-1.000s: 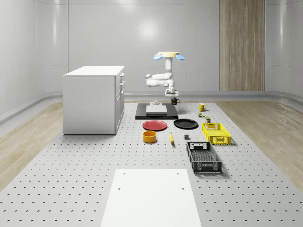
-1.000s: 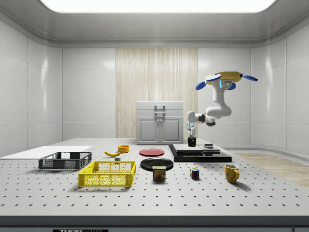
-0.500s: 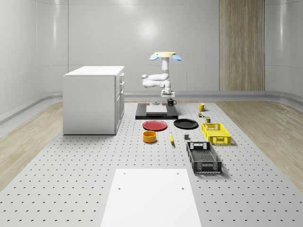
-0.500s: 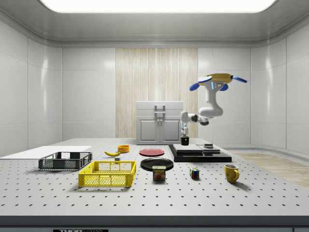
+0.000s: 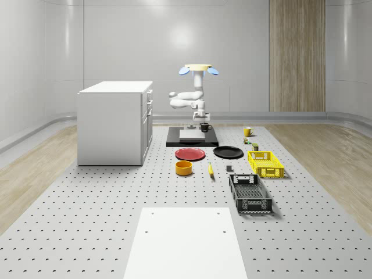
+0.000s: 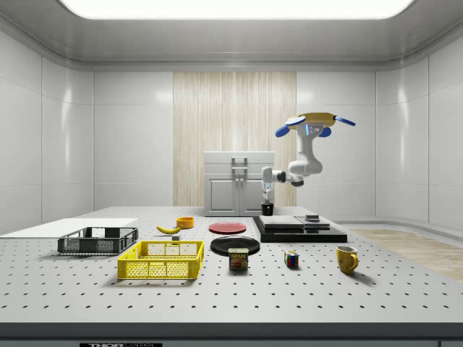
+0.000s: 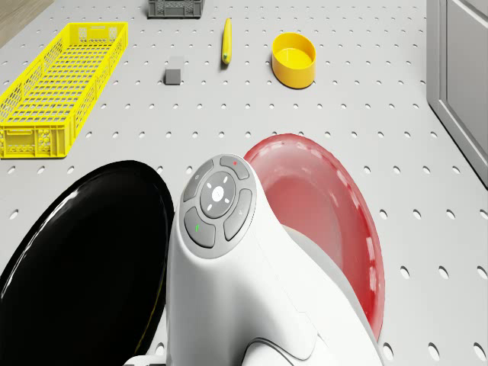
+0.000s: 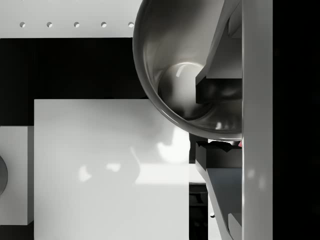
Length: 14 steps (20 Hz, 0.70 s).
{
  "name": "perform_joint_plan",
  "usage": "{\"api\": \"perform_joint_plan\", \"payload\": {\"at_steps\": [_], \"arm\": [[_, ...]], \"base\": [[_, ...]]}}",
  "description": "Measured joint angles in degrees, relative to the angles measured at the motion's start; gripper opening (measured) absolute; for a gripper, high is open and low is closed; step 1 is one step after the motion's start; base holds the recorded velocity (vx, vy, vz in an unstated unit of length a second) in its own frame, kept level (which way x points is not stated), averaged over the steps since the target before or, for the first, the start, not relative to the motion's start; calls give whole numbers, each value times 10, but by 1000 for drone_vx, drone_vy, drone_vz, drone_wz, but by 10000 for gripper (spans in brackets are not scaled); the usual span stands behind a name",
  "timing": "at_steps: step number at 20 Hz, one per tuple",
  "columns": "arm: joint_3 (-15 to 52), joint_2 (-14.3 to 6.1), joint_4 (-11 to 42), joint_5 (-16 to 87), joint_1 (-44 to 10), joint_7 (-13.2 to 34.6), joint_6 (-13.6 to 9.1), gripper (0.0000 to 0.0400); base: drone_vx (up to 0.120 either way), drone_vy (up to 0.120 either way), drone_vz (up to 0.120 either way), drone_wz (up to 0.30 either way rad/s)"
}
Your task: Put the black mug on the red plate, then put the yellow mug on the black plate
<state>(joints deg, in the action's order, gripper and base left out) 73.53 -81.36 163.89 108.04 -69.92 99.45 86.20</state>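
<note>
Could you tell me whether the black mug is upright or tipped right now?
Upright: the black mug hangs level from the gripper, and the wrist view looks straight down into its open mouth.

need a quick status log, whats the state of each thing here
drone: hovering above the black platform
pincer: shut on the black mug's rim
black mug: upright, held in the air
yellow mug: upright on the table
red plate: bare
black plate: bare
cabinet: drawers shut
yellow basket: empty
</note>
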Motion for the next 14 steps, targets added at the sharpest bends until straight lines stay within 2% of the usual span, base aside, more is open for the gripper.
{"api": "perform_joint_plan", "payload": {"at_steps": [14], "arm": [[2,-11,-1,-5,-4,3,10,110]], "base": [[120,-120,0,0]]}}
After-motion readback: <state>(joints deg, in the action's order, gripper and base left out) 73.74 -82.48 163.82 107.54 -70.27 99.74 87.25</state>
